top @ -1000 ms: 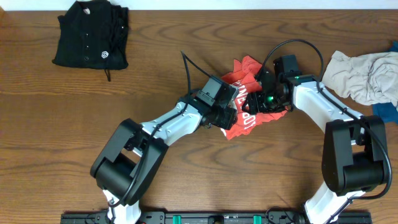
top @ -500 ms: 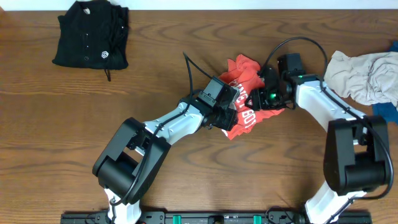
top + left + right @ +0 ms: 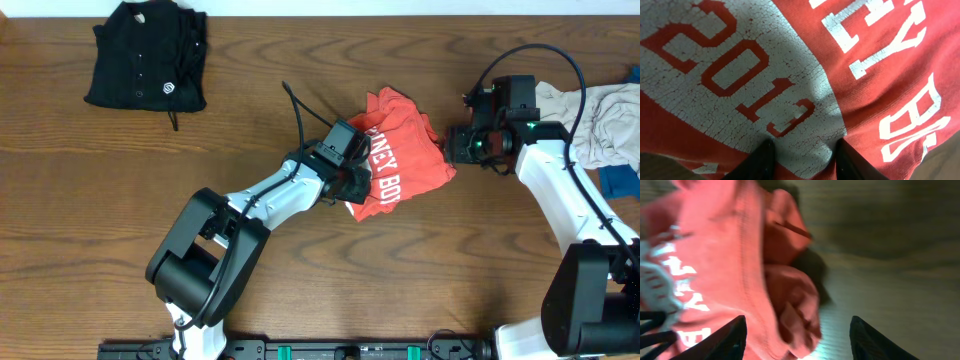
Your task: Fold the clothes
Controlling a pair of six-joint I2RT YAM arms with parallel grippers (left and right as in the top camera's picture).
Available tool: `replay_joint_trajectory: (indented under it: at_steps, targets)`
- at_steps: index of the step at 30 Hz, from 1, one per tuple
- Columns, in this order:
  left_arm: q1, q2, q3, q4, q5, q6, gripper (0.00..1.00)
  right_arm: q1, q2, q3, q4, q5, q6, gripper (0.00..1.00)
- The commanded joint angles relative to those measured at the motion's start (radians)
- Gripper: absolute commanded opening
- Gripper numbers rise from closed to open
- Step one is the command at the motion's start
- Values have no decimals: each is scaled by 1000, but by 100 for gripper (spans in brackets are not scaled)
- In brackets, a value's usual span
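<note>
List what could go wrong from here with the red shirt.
1. The red T-shirt is bunched at its right edge below the open right gripper. Closing there may pinch several layers.
2. The left gripper has printed fabric between its fingers. A pull from either side could drag the whole shirt instead of flattening it.

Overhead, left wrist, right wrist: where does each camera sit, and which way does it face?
Overhead: above the table, looking straight down; shows left end effector, right end effector, red-orange T-shirt, black shirt.
Left wrist: on the left arm, close over the T-shirt's white lettering; its dark fingertips at the bottom edge.
Right wrist: on the right arm, facing the T-shirt's bunched edge and table; its fingers spread.
Shared: the T-shirt, in all three.
</note>
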Motion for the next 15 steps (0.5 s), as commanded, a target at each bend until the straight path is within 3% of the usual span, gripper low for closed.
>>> replay_joint_trajectory:
  at_steps: [1, 4, 7, 10, 15]
  targets:
    - [16, 36, -25, -29, -85, -24, 41, -1, -16, 0, 33, -236, -5, 64]
    - [16, 36, -25, -29, -85, -24, 41, 2, -15, 0, 71, -420, -5, 64]
    - [16, 36, -25, -29, -85, -24, 41, 13, -13, -1, 57, -410, -5, 63]
    - [16, 36, -25, -29, -85, -24, 41, 16, 12, -3, 43, -373, -5, 56]
    - [16, 36, -25, -29, -85, -24, 41, 20, 84, -6, 35, -385, -1, 14]
